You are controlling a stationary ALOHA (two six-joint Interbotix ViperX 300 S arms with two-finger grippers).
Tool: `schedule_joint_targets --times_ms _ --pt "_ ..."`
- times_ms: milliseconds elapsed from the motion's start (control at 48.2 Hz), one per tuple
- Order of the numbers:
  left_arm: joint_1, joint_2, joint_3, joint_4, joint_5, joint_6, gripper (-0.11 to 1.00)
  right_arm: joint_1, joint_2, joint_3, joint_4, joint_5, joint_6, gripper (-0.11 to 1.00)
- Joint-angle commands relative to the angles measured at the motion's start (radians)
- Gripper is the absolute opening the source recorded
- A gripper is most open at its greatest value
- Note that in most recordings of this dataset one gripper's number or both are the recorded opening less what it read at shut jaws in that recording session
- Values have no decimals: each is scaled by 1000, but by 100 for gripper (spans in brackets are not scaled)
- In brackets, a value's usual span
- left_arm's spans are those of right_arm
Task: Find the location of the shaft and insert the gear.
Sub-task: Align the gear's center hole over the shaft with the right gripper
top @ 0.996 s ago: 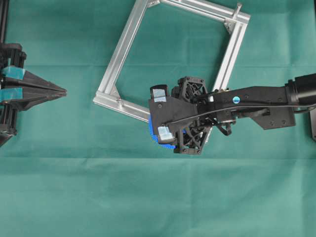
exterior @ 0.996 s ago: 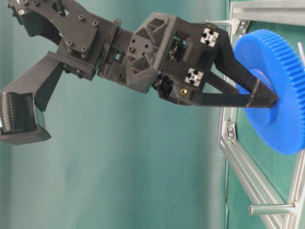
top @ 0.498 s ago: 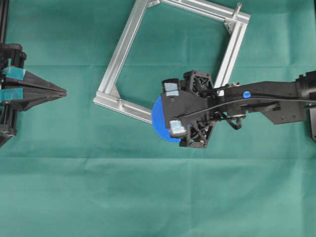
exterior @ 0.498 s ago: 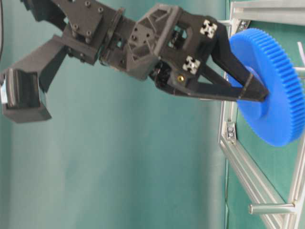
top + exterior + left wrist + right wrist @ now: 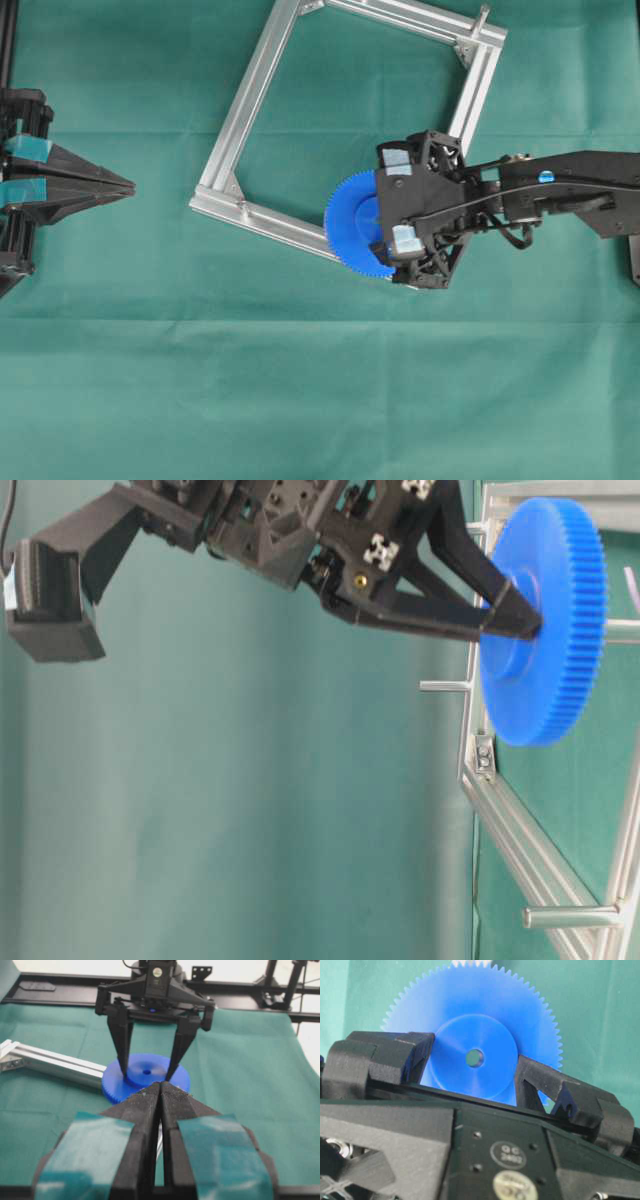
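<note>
Gripping the gear (image 5: 352, 222) by its raised hub, the right gripper (image 5: 148, 1068) holds it clear of the cloth, over the frame's near corner. Risk: the small centre hole missing the shaft (image 5: 446, 686), which stands just beneath the gear's edge. The left gripper (image 5: 160, 1091) rests closed, well apart

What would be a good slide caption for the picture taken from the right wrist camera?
The right gripper clamps the raised hub of the blue gear, its small centre hole facing the camera, above green cloth.
</note>
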Motion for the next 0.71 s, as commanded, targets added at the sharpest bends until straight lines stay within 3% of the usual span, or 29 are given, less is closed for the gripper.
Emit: schedule_joint_targets --times_ms 0,332,685 --pt "-3 9 -28 -3 -5 -2 0 -5 -21 5 -5 -3 9 69" --pt "-3 9 -26 -3 -2 0 0 38 -18 5 0 -40 31 69" --pt "-3 9 -28 -3 5 0 0 86 -8 -6 3 -43 107 69"
